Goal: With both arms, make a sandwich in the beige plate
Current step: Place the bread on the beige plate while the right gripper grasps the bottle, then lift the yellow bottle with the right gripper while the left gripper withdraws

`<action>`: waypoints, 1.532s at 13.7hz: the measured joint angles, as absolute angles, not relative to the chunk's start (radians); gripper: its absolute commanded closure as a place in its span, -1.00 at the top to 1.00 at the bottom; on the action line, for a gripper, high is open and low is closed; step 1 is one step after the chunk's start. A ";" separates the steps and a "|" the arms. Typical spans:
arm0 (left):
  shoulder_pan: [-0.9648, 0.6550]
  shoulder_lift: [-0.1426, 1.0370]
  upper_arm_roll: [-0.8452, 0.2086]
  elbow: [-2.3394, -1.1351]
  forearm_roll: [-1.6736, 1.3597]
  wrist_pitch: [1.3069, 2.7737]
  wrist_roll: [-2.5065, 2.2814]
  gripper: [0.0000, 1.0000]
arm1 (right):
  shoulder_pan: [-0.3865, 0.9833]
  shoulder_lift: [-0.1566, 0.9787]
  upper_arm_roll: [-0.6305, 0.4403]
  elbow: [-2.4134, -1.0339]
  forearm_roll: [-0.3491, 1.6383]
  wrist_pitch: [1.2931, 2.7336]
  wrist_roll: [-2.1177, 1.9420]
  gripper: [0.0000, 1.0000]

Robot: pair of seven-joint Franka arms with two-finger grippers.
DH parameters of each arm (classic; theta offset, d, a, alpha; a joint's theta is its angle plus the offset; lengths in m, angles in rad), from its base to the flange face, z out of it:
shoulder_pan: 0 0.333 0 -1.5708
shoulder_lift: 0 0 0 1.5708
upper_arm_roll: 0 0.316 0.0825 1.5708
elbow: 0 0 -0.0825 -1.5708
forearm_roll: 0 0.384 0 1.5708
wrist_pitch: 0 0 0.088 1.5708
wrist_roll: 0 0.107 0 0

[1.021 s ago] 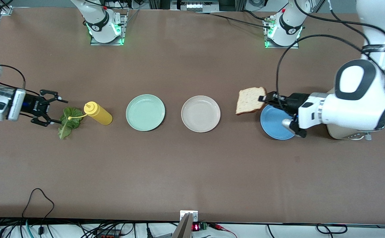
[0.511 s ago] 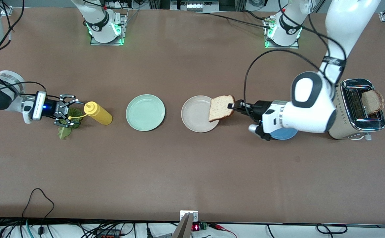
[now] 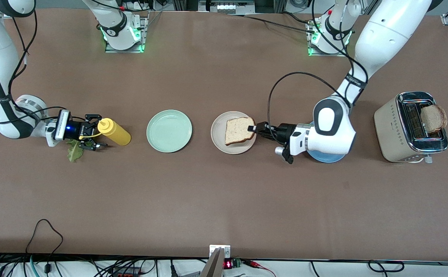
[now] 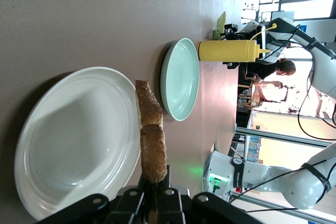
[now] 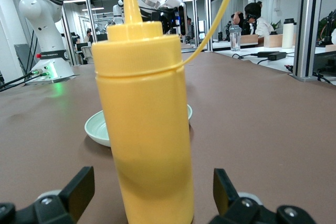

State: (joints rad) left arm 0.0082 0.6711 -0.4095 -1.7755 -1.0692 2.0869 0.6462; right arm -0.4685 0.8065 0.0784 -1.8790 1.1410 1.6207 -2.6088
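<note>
Light brown bread, the first slice (image 3: 239, 130) of the sandwich, now hangs over the beige plate (image 3: 220, 141), clamped by one crust edge in the left pincer (image 3: 253, 128). A second ago that slice was over the bench beside the blue plate (image 3: 325, 157); the left arm has carried it across, so the base layer looks ready to be set down. In the left wrist view the slice (image 4: 151, 139) stands edge-on straight out from the shut jaws, with the beige plate (image 4: 42, 129) just beside and under it and the mint green plate (image 4: 181, 80) farther out.

The right pincer (image 3: 92, 131), its jaws wide apart, has moved along the bench from the lettuce leaf (image 3: 74, 151) to the yellow squeeze bottle. The leaf now shows only as a green tip at the wrist end of the pincer, while the yellow squeeze bottle (image 3: 115, 132) stands directly ahead of the spread fingers (image 5: 79, 184), filling the right wrist view (image 5: 147, 124). My reading is that the pincer has overshot the leaf, and closing here risks catching the bottle instead.

A second slice (image 3: 433, 117) sits in the toaster (image 3: 393, 130), well away from both pincers, toward the left arm's end of the bench.
</note>
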 measured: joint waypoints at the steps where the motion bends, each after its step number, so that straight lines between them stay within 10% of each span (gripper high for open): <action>1: 0.000 0.686 -0.409 -1.783 -1.087 2.104 0.678 -0.99 | -0.468 0.811 0.087 -1.876 1.156 1.619 -2.617 1.00; 8: -0.054 0.719 -0.410 -1.812 -1.130 2.168 0.738 -0.92 | -0.424 0.825 0.118 -1.849 1.196 1.618 -2.636 1.00; 9: -0.057 0.721 -0.410 -1.813 -1.130 2.168 0.738 -0.33 | -0.419 0.828 0.120 -1.848 1.209 1.618 -2.641 1.00; 10: -0.059 0.722 -0.410 -1.813 -1.130 2.169 0.739 0.94 | -0.411 0.831 0.122 -1.847 1.217 1.618 -2.643 1.00; 14: -0.061 0.727 -0.403 -1.817 -1.114 2.210 0.827 1.00 | -0.372 0.838 0.124 -1.845 1.253 1.618 -2.646 1.00; 18: -0.015 0.687 -0.398 -1.805 -0.860 2.214 0.852 1.00 | -0.360 0.842 0.125 -1.842 1.259 1.617 -2.647 -0.25; 21: 0.001 0.615 -0.376 -1.806 -0.727 2.162 0.849 1.00 | -0.359 0.842 0.125 -1.837 1.259 1.618 -2.648 -0.42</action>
